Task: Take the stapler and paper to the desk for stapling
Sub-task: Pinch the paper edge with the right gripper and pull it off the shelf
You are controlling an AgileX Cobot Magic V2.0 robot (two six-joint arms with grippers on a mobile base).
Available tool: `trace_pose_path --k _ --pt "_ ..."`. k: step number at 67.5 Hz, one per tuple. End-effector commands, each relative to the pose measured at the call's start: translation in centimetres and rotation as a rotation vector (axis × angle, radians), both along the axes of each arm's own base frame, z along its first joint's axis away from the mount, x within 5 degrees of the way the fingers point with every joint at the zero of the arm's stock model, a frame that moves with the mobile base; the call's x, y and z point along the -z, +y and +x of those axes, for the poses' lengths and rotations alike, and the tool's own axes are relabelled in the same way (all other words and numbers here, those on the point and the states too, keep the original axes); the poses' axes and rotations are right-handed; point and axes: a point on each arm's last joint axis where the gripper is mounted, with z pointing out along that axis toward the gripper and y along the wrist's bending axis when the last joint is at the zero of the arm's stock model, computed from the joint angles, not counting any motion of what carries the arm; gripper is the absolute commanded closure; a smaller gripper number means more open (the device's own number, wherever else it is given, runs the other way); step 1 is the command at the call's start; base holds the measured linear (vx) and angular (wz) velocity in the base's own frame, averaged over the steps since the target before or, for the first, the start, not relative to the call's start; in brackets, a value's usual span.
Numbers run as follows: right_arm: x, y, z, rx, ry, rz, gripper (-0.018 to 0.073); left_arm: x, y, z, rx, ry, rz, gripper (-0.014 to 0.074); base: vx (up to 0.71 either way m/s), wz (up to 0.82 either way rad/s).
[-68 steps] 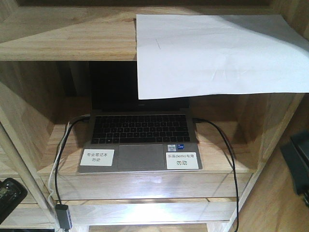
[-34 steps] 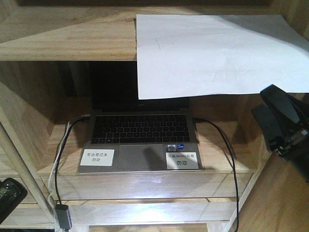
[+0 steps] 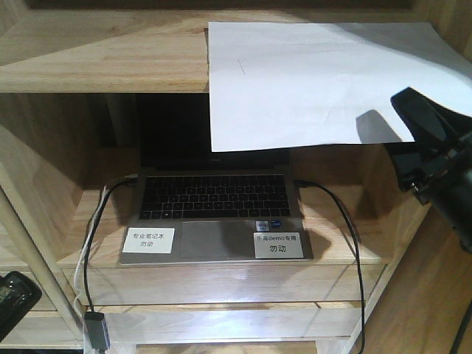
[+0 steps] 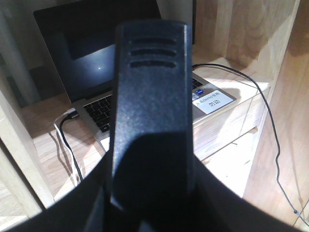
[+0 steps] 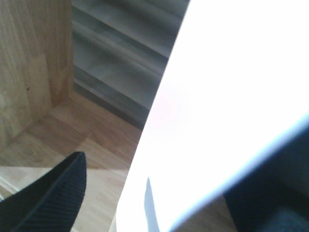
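The paper [image 3: 324, 81] is lying on the upper shelf board [image 3: 103, 55], with its front part overhanging the edge and hanging before the laptop [image 3: 214, 206] screen. The right gripper [image 3: 404, 133] is hovering at the sheet's lower right corner, jaws standing wide apart and gripping nothing. The wrist view shows the sheet between them, but contact cannot be told. The left gripper [image 4: 150, 58] is facing the laptop; its jaws are closed.
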Motion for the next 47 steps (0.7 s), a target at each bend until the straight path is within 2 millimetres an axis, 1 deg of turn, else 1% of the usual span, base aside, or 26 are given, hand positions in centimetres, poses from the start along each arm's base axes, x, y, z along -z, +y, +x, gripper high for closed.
trace_pose_path --k 1,8,13,16,25,36,44,47 --pt "-2.3 0.0 0.1 -0.008 -0.145 0.045 0.0039 -2.0 0.0 0.2 -0.013 -0.116 -0.084 0.0603 0.00 0.00" --pt "-3.0 0.0 0.3 -0.011 -0.178 0.056 0.0111 -2.0 0.0 0.2 -0.013 -0.116 -0.084 0.0603 0.00 0.00" --pt "-3.3 0.0 0.3 -0.020 -0.199 0.061 0.0210 -2.0 0.0 0.2 -0.013 -0.116 -0.084 0.0603 0.00 0.00" --pt "-3.4 0.0 0.2 -0.025 -0.209 0.067 0.0281 -2.0 0.0 0.2 -0.013 -0.116 -0.084 0.0603 0.00 0.00" --pt "-3.5 0.2 0.0 -0.066 -0.220 0.081 0.0566 -2.0 0.0 0.2 -0.013 -0.116 -0.084 0.0603 0.00 0.00" --pt "-3.7 0.6 -0.9 -0.125 -0.248 0.067 0.0571 -2.0 0.0 0.2 -0.013 -0.116 -0.084 0.0603 0.00 0.00" --pt "-3.7 0.3 -2.7 -0.093 -0.271 0.062 0.0568 -2.0 0.0 0.2 -0.013 -0.116 -0.084 0.0603 0.00 0.00" --pt "-3.3 0.1 -3.4 -0.064 -0.255 0.062 0.0568 -2.0 0.0 0.2 -0.013 -0.116 -0.084 0.0603 0.00 0.00"
